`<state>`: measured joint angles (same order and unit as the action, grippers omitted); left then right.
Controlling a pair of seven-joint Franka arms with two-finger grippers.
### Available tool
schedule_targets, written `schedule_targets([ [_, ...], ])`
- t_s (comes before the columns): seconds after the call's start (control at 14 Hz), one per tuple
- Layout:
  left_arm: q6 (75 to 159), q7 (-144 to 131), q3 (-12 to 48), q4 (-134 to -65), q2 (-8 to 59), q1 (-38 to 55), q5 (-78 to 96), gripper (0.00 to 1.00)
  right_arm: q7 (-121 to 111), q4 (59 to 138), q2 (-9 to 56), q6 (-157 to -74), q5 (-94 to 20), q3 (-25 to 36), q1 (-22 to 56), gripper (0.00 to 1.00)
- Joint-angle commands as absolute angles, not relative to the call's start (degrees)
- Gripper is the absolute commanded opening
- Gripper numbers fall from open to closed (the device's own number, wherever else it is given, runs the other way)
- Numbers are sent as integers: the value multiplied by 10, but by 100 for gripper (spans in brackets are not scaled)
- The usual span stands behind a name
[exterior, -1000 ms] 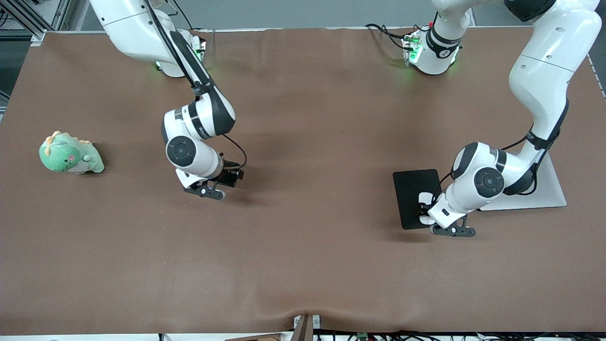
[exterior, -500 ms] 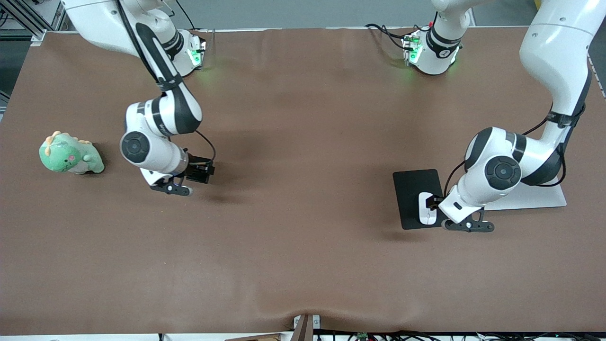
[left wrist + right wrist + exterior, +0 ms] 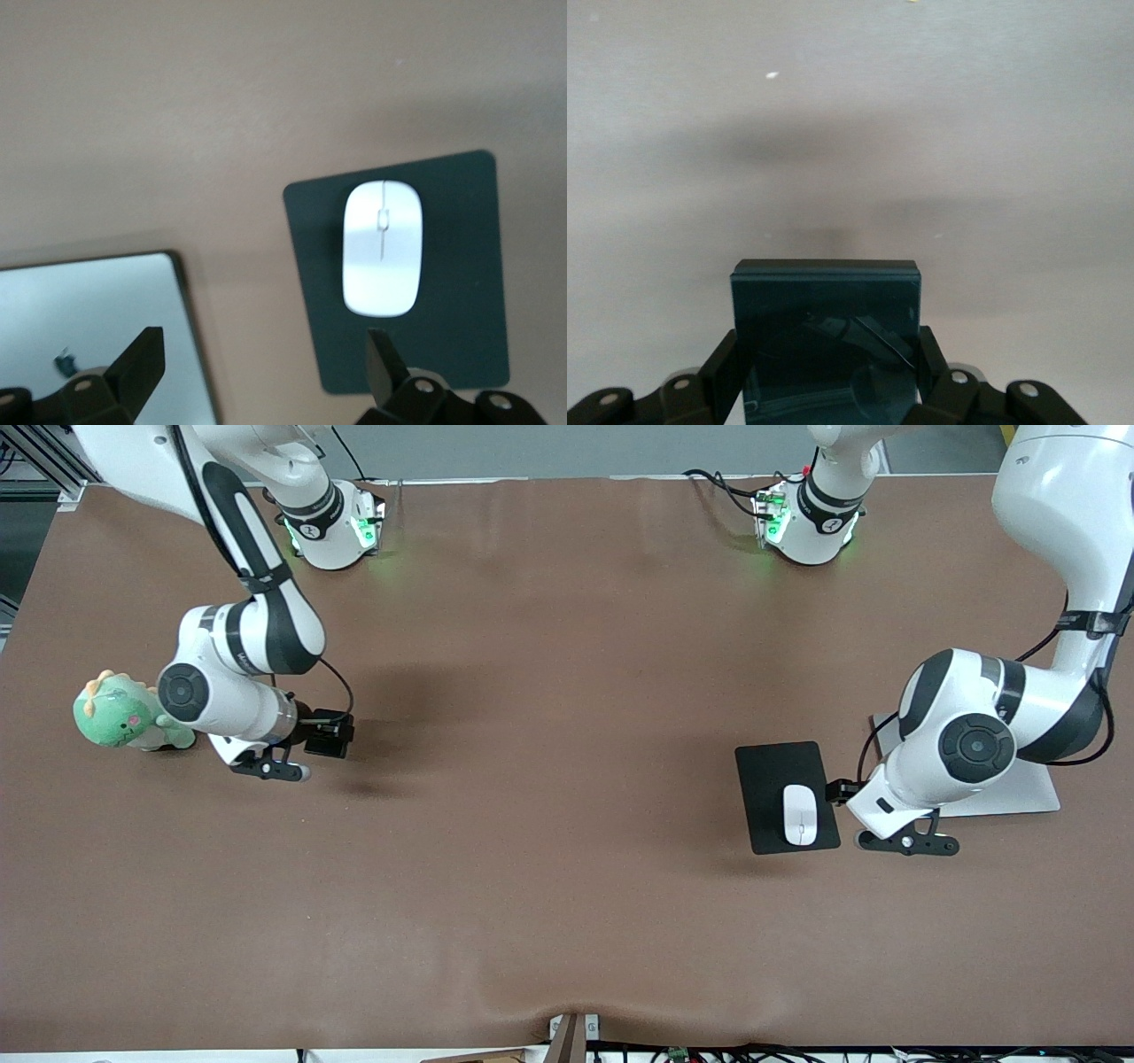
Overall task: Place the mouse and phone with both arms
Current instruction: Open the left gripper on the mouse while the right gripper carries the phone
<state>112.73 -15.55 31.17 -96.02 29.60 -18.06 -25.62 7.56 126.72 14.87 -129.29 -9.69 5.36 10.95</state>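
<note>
Black and glossy, the phone (image 3: 826, 341) sits clamped between the fingers of the right tool (image 3: 266, 769), its long axis running out from the jaws over bare brown desk (image 3: 549, 886). That tool hangs above the desk toward the right arm's end, just beside a green plush dinosaur (image 3: 124, 714). What the coming move appears to turn on is where the phone should go down: nothing lies under it but desk, so the right arm alone is placed to set it.

The white mouse (image 3: 800, 815) already rests on the black mouse pad (image 3: 771, 775), its long axis along the pad's longer side, toward the left arm's end. The left tool (image 3: 905, 843) hangs with its fingers (image 3: 381, 354) spread wide and holding nothing, just beside the pad's edge, between the pad and a silver-grey slab (image 3: 1028, 793). The mouse lies clear of it, so that half looks done.
</note>
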Motion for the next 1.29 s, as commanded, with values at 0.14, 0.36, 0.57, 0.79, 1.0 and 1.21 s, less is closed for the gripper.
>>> schedule_targets([
  [0.14, 1064, -128, 319, -957, 242, -191, -209, 100, 12, 1309, 119, -1298, -70, 81, 85, 0],
  [0.36, 1056, -119, 265, -957, 201, -152, -158, 100, -66, 1329, 120, -1314, -67, 126, 85, 0],
  [0.57, 1049, -77, 186, -957, 155, -106, -74, 100, -122, 1368, 126, -1382, -67, 157, 84, 0],
  [0.79, 1033, -57, 118, -957, 114, -56, -19, 100, -128, 1386, 140, -1416, -67, 161, 76, 0],
  [1.0, 1011, -56, 62, -956, 73, -4, -9, 100, -134, 1401, 145, -1441, -67, 161, 72, 0],
  [1.21, 982, -54, 54, -957, 35, 7, 9, 100, -137, 1411, 161, -1476, -67, 161, 67, 0],
])
